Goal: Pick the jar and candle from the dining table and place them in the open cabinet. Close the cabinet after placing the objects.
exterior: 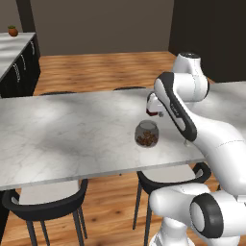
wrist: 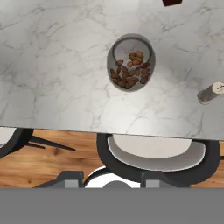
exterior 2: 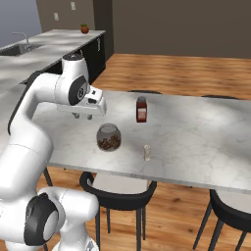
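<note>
Marble dining table (exterior: 57, 139) holds round glass jar (exterior: 146, 134) of brown chunks; claw (exterior 2: 82, 116) spread unclear.

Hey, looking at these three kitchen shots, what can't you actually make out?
- Red-brown bottle: in the hand view the top edge cuts it off; in the left base view the arm covers most of it.
- Pale candle: too small to read any detail; in the left base view the forearm hides nearly all of it.
- Gripper: too small to judge its jaws.
</note>
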Available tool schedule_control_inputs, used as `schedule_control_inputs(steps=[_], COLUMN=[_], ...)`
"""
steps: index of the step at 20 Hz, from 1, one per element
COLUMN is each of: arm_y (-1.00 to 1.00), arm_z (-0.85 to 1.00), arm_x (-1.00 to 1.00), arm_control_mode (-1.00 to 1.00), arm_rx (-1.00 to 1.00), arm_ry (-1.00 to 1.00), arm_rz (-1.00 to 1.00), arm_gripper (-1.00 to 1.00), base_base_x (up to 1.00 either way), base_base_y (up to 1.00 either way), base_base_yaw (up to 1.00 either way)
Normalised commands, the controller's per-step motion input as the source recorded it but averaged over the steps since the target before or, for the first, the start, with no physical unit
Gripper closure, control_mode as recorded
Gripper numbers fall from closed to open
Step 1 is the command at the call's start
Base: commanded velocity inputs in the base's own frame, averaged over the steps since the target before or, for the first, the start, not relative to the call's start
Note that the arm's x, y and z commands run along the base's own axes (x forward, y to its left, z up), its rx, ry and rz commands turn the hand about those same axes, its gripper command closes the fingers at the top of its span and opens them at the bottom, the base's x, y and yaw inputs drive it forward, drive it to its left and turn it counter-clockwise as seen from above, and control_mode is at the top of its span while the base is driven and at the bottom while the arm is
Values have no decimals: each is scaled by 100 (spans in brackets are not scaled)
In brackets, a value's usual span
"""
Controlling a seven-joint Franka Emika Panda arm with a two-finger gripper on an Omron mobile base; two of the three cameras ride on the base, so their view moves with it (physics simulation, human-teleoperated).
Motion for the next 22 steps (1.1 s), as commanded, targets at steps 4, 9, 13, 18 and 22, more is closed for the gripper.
schedule_control_inputs(steps=[4,9,13,18,22], arm_y=[-1,0,-6,-13,-17], arm_z=[0,-27,-54,-47,-17], arm_x=[4,37,54,49,48], arm_control_mode=[-100,-100,-100,-100,-100], arm_rx=[0,-1,-8,-11,-5], arm_ry=[2,0,3,7,7], arm_rz=[0,0,-1,-3,-4], arm_gripper=[-100,-100,-100,-100,-100], base_base_x=[0,0,0,0,0], base_base_y=[0,0,0,0,0], base_base_yaw=[0,0,0,0,0])
